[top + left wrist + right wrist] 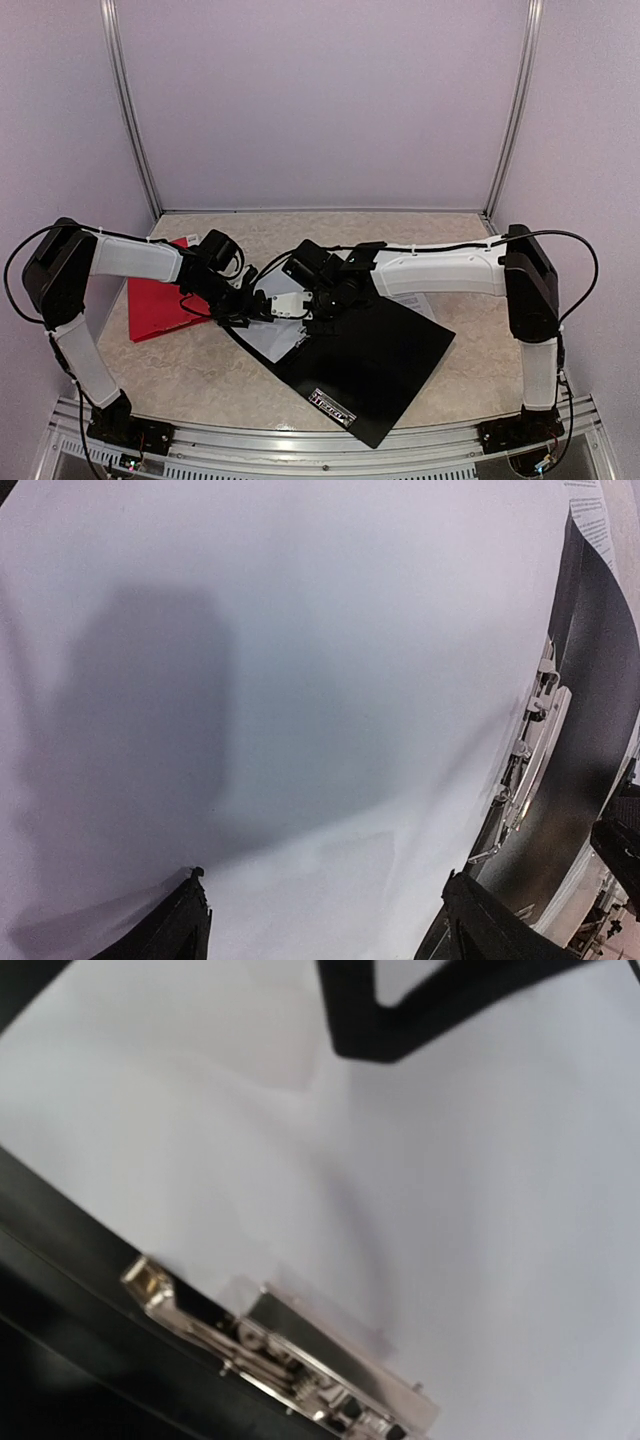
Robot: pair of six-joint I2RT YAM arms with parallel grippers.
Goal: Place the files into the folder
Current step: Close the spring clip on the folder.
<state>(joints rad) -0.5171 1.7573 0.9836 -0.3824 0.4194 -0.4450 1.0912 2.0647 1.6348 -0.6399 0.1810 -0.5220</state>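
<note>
The black folder point(375, 365) lies open on the table, with white files point(268, 335) on its left half. In the left wrist view a blank white sheet point(300, 680) fills the frame, and my left gripper point(322, 880) stands open just over it, one finger to each side. The folder's metal clip point(530, 750) runs along the sheet's right edge. My right gripper point(318, 305) hovers over the clip point(290, 1350) at the sheet's point(450, 1160) edge. Its fingers do not show in its own view. Another printed sheet point(412, 300) lies under the right arm.
A red folder point(150, 300) lies at the left, beneath the left arm. The two wrists are close together over the folder's spine. Walls enclose the table at the back and both sides.
</note>
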